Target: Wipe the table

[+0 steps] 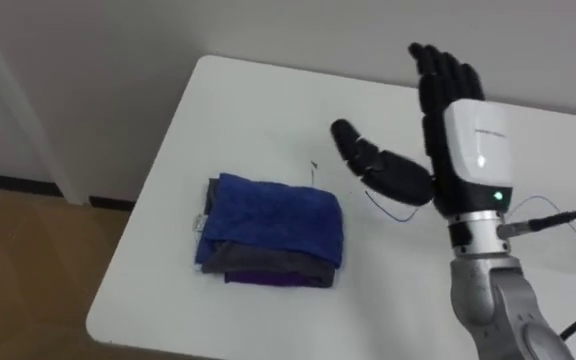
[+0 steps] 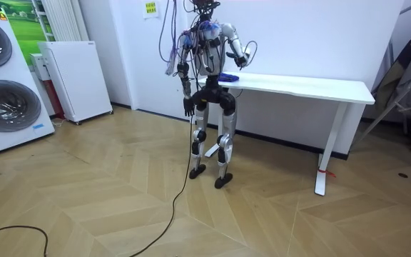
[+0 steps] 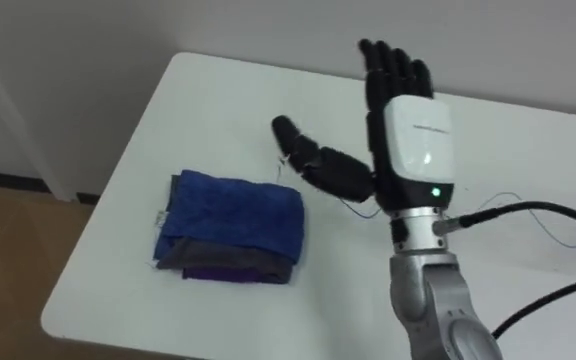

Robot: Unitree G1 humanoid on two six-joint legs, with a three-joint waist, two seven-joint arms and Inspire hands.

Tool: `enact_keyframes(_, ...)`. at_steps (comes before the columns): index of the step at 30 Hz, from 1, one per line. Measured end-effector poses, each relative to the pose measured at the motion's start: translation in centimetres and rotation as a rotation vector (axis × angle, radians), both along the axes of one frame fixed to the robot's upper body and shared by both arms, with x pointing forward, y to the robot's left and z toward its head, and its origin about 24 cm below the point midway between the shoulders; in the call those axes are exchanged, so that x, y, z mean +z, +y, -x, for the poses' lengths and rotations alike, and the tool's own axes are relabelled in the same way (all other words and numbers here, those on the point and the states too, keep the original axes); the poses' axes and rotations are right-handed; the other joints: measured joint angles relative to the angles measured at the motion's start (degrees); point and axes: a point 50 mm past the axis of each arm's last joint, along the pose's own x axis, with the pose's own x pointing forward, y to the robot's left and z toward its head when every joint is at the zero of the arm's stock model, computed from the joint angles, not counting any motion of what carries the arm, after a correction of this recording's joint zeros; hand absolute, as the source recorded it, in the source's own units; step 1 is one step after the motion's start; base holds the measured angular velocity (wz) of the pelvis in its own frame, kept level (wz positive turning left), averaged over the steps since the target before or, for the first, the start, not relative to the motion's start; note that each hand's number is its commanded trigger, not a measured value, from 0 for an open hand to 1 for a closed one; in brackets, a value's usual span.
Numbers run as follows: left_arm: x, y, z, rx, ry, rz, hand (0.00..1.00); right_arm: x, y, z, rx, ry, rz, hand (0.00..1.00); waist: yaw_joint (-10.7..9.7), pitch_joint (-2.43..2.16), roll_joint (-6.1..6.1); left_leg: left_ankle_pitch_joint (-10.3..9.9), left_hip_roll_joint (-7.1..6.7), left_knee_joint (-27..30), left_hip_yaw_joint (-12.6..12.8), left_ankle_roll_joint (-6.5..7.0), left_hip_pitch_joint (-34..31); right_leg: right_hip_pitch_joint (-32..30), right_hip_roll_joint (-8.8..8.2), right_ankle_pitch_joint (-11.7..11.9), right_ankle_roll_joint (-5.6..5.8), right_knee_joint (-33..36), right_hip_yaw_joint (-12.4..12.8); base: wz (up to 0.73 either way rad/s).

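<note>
A folded blue cloth (image 1: 273, 222) lies on the white table (image 1: 268, 110) near its left end, stacked on grey and purple layers (image 3: 233, 265). My right hand (image 1: 448, 130) is raised above the table, to the right of the cloth and apart from it, fingers straight and thumb spread toward the cloth, holding nothing. In the room view my right hand (image 2: 242, 58) is lifted over the table's left end, beside the blue cloth (image 2: 227, 76), and my left hand (image 2: 188, 107) hangs at my side.
I stand at the left end of the long white table (image 2: 312, 87) against a white wall. A thin blue line is drawn on the tabletop (image 1: 393, 212) under my hand. Wooden floor (image 1: 28, 270) lies beyond the table's left edge. Washing machines (image 2: 6, 78) stand far off.
</note>
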Motion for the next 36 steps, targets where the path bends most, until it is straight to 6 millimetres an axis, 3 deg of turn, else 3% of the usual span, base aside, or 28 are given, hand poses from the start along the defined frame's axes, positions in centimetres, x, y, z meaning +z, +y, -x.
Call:
enact_keyframes(10, -0.3, -0.4, -0.8, -0.071, 0.016, 0.025, 0.0, -1.4, 2.2, 1.2, 0.172, 0.067, 0.141, 0.0, 0.86, 0.2, 0.6, 0.0, -0.1, 0.08, -0.34, 0.0, -1.23, -0.93, -0.06, 0.0, 0.0, -0.01, 0.09, 0.03)
enact_keyframes(15, -0.3, -0.4, -1.1, -0.108, 0.013, 0.022, 0.0, -1.9, 3.0, 1.7, 0.224, 0.087, 0.161, 0.0, 0.9, 0.02, 0.72, 0.0, -0.14, 0.09, -0.83, 0.0, -1.01, -0.46, -0.04, 0.0, 0.0, -0.23, -0.09, 0.05)
enact_keyframes(20, -0.3, -0.3, -1.9, -0.121, 0.016, 0.017, 0.0, -3.7, 4.3, 2.9, 0.303, 0.153, 0.226, 0.0, 1.58, -0.14, 0.61, 0.02, -0.17, 0.05, -1.51, -0.03, -0.76, 0.48, -0.02, 0.01, 0.0, -1.16, -0.89, 0.08)
enact_keyframes(23, -0.3, -0.3, -2.1, -0.124, 0.007, 0.02, 0.0, -4.6, 4.4, 3.4, 0.325, 0.205, 0.262, 0.0, 2.36, -0.17, 0.55, 0.02, -0.27, -0.04, -1.56, -0.04, -0.88, 0.8, -0.07, 0.01, -0.01, -1.9, -1.28, 0.0)
enact_keyframes(36, -0.3, -0.4, -2.2, -0.133, 0.005, 0.018, 0.0, -6.4, 3.6, 4.2, 0.311, 0.319, 0.308, 0.0, 2.28, -0.14, 0.56, 0.02, -0.41, -0.07, -1.59, -0.04, -1.05, 0.84, -0.26, 0.0, -0.01, -1.87, -1.54, 0.02)
